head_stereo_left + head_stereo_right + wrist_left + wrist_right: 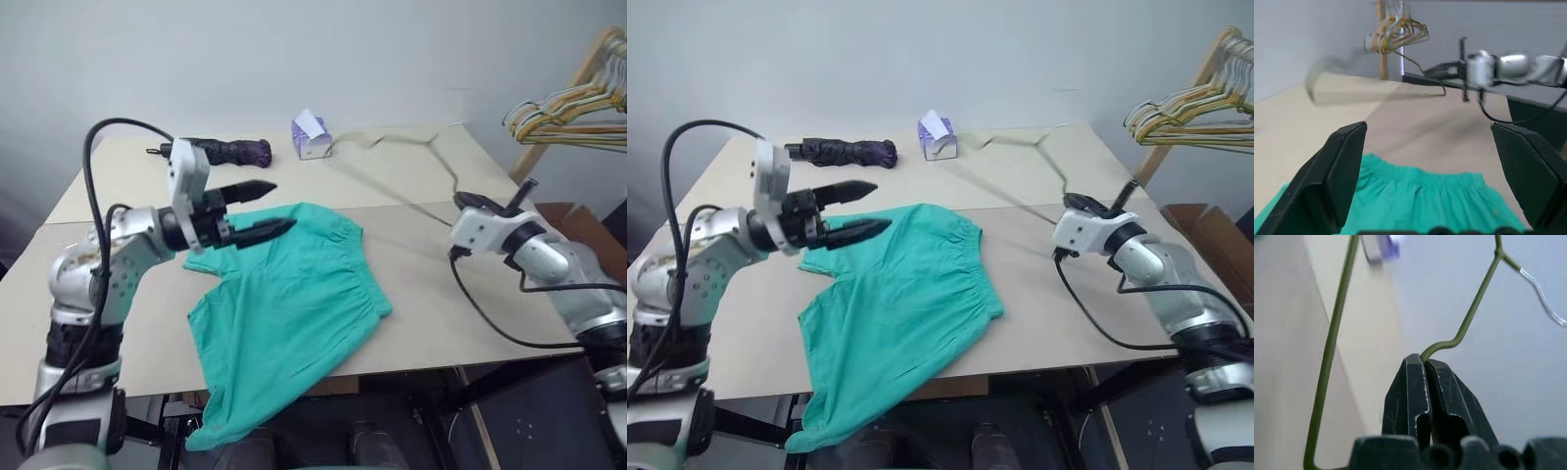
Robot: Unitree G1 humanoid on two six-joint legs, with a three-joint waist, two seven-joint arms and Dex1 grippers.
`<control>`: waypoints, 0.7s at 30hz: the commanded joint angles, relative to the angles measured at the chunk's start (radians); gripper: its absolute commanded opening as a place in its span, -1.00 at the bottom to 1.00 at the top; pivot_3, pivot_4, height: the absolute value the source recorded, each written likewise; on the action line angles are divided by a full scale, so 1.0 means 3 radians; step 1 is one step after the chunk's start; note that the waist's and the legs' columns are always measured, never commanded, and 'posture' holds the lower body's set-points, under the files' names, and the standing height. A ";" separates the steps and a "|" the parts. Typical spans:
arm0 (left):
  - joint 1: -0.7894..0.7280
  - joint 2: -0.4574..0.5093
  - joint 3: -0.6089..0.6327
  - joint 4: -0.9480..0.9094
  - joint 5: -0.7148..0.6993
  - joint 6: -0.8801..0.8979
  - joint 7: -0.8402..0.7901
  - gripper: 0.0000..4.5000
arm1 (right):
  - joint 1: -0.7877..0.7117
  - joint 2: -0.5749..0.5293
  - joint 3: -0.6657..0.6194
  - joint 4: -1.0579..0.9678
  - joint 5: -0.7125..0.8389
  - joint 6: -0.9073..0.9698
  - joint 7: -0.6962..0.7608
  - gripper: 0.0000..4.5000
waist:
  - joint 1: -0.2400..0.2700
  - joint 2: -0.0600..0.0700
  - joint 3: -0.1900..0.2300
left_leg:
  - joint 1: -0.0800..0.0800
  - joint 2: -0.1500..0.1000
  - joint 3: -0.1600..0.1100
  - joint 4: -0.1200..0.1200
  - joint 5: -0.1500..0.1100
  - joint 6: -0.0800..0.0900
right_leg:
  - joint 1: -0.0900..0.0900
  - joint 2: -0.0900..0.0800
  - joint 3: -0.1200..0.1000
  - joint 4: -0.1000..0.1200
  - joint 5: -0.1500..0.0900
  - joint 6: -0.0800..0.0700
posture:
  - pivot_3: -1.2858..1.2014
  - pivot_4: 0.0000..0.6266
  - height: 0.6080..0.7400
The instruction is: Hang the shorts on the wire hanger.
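The teal-green shorts (284, 304) lie spread on the table (118, 323), one leg drooping over its front edge. My left gripper (282, 204) hovers open well above the shorts' far left part near the waistband, with nothing between its fingers; the left wrist view looks over the gathered waistband (1420, 178). Over the table's right side my right gripper (1423, 361) is shut on a bend of the thin olive-grey wire hanger (1333, 338). The hanger (392, 188) is raised off the table and reaches back towards the far middle.
A bunch of thicker pale hangers (568, 108) hangs on a wooden rack beyond the table's right edge. A dark folded umbrella (220, 150) and a small purple-and-white box (312, 137) lie at the table's far side.
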 commanded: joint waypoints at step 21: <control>-0.0535 -0.0034 -0.1002 0.0772 0.1044 -0.0124 -0.0729 0.94 | -0.1029 0.0123 0.0188 0.0903 -0.1272 -0.2000 -0.0852 -0.99 | -0.0191 0.0001 -0.0001 | 0.0000 -0.0004 -0.0002 0.0004 0.0000 0.0000 | 0.0001 -0.0002 0.0006 0.0004 0.0011 -0.0019 | -0.01 -0.95 1.00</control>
